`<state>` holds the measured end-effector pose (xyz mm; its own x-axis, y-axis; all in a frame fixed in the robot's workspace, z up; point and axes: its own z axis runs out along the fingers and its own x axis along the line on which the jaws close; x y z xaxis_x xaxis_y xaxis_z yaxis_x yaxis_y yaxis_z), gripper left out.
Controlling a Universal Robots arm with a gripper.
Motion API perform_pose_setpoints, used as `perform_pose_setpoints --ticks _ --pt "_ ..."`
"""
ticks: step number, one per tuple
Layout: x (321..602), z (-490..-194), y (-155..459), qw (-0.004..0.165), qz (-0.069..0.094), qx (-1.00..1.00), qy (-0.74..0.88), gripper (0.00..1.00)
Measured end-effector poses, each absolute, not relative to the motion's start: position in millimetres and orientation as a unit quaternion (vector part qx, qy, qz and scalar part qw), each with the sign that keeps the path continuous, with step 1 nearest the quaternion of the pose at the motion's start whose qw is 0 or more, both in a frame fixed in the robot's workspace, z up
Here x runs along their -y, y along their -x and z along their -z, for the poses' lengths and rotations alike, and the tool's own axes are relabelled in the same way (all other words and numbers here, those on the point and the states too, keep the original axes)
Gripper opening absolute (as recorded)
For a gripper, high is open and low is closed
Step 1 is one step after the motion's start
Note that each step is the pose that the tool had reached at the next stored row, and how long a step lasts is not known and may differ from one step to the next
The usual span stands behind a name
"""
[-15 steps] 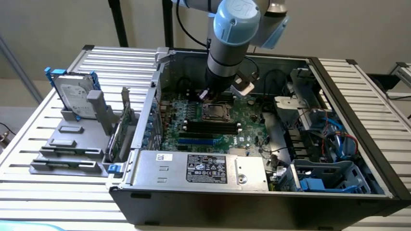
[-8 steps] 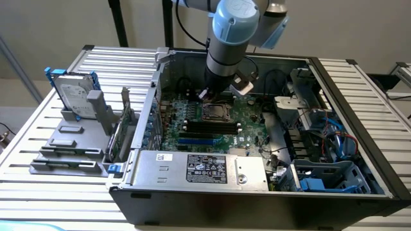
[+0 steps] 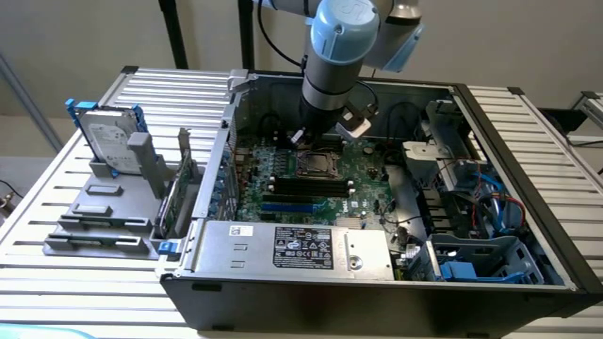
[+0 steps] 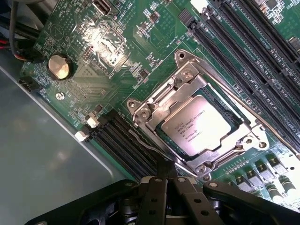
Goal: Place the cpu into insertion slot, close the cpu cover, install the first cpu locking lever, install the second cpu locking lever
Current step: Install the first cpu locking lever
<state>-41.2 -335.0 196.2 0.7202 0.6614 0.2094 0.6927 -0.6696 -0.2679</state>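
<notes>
Just short of the socket's near corner, the gripper [image 4: 166, 176] sits low over the motherboard [image 4: 117, 42]. Its black pincer seems clenched, tips together at the edge of the cpu cover [image 4: 157, 112]. The cpu [image 4: 197, 129] lies flat in the insertion slot [image 3: 315, 163], framed by the lowered cover, its printed lines running diagonally. Memory slots [image 4: 234, 51] closely flank two sides; the grey case wall [image 4: 42, 159] stands well apart.

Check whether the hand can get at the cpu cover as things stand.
Probably yes. The hand hovers close by the cpu cover, which lies flat around the cpu, and nothing stands between them.
</notes>
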Motion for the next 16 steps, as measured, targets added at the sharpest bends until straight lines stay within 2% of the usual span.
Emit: perform_pose_setpoints --ticks 16 --pt "335 -196 31 0.166 0.047 0.371 0.912 0.11"
